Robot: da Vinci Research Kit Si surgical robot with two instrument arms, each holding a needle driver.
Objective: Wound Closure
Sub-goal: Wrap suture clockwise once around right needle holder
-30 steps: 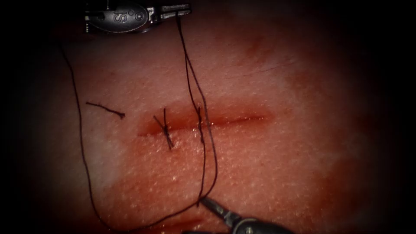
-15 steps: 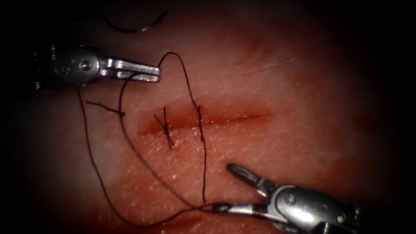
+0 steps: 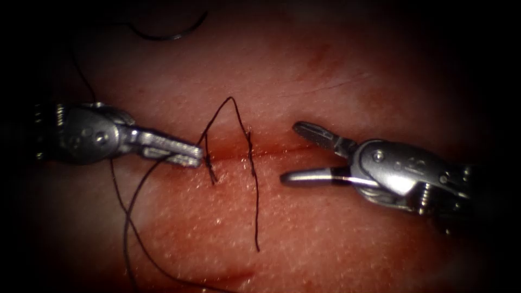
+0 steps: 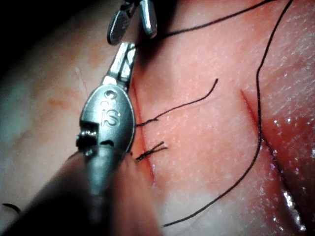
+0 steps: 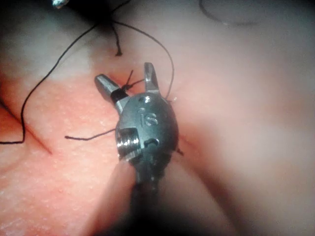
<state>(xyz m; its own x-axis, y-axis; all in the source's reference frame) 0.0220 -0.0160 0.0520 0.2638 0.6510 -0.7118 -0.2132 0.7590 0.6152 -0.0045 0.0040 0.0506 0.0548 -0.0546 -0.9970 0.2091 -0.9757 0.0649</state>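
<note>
Two tools (image 3: 198, 156) (image 3: 287, 152), one needle (image 3: 168, 33), one thread (image 3: 254, 179)

Count, endoscope view:
- End effectors: 2. The left end effector (image 3: 187, 154) at 9 o'clock, the right end effector (image 3: 296, 152) at 3 o'clock.
- Needle (image 3: 168, 36): 1, at 11 o'clock.
- Cuts (image 3: 293, 151): 2, one at the centre, one partly in view at the bottom edge.
- Stitches across the centre cut: 2. One knotted stitch (image 3: 209, 165), one with a throw already drawn down.

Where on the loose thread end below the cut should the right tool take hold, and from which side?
Probably near the free tip of the thread end, coming from the right: it lies bare on the tissue, and the right tool stands open on that side.
</note>
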